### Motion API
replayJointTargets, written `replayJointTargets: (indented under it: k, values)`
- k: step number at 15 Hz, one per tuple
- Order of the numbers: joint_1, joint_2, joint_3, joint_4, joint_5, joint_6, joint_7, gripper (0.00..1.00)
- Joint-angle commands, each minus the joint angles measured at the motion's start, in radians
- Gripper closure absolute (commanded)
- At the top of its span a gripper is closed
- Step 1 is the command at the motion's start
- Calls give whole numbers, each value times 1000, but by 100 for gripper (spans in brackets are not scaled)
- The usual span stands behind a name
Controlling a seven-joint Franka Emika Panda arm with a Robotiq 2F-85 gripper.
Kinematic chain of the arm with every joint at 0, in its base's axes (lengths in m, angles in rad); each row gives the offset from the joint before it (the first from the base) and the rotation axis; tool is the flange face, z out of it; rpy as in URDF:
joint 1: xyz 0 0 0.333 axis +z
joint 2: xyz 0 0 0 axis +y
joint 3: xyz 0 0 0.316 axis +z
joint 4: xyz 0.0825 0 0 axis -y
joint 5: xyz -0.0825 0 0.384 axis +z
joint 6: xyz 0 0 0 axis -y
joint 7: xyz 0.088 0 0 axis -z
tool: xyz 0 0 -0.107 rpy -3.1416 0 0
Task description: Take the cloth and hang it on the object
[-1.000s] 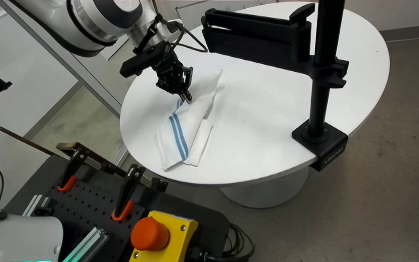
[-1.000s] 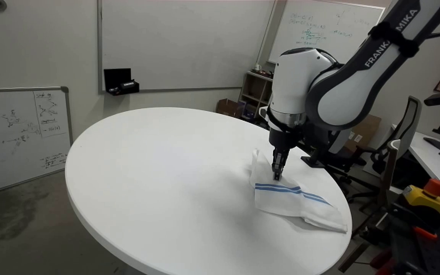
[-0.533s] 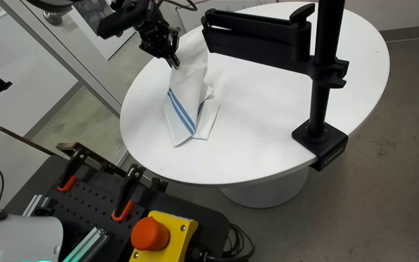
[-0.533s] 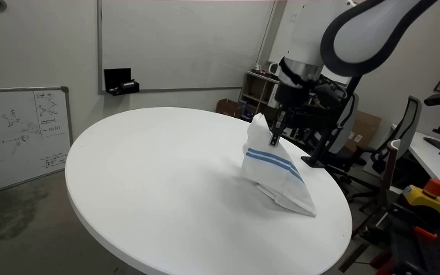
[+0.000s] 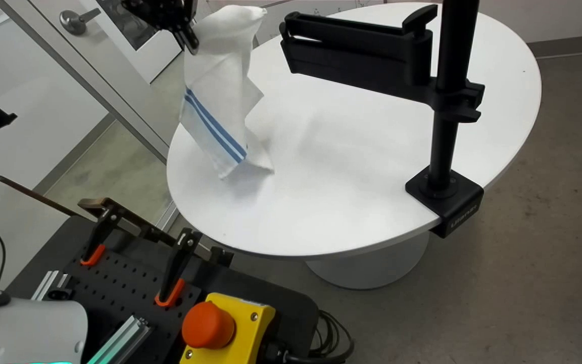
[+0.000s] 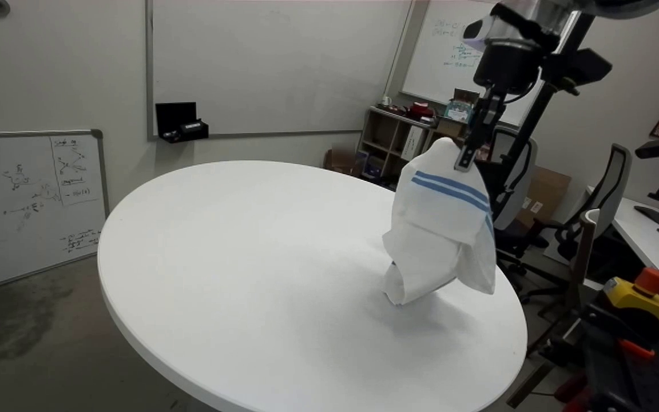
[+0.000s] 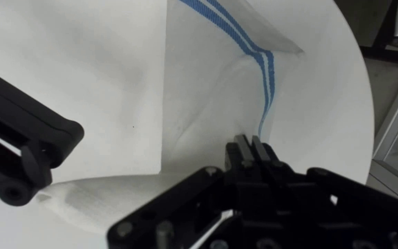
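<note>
**White, blue-striped rectangular fabric cloth suspended from a black two-fingered claw**

The cloth hangs in loose folds above a round white surface, its paired stripes lying below the claw in both exterior views; whether its lowest edge touches the surface cannot be told. The claw is narrow, its fingers close together with the upper part of the fabric pinched between them. In the wrist view, the cloth spreads out beyond the fingertips.

A tall black metal stand rises at the rim of the surface, its clamp base seated over the edge. A visible gap separates the cloth from the end of the stand's wide horizontal black bar. In an exterior view, the cloth covers the lower end of the straight pole.

Farther out, a yellow box with a round red push button sits just beside a black perforated plate. Behind the surface, a large framed whiteboard spans the wall; a smaller whiteboard bears handwritten sketches.
</note>
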Motion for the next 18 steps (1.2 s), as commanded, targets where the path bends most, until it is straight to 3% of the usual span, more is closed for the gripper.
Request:
replayJointTargets:
  k: [1, 7, 11, 18]
  values:
    - [12, -190, -60, -39, 24, -150, -96, 100]
    - [19, -378, -150, -7, -18, -365, -168, 100]
    - [4, -431, -195, 26, -42, -426, -156, 100]
    - [-23, -335, -277, 148, -33, -428, -125, 100]
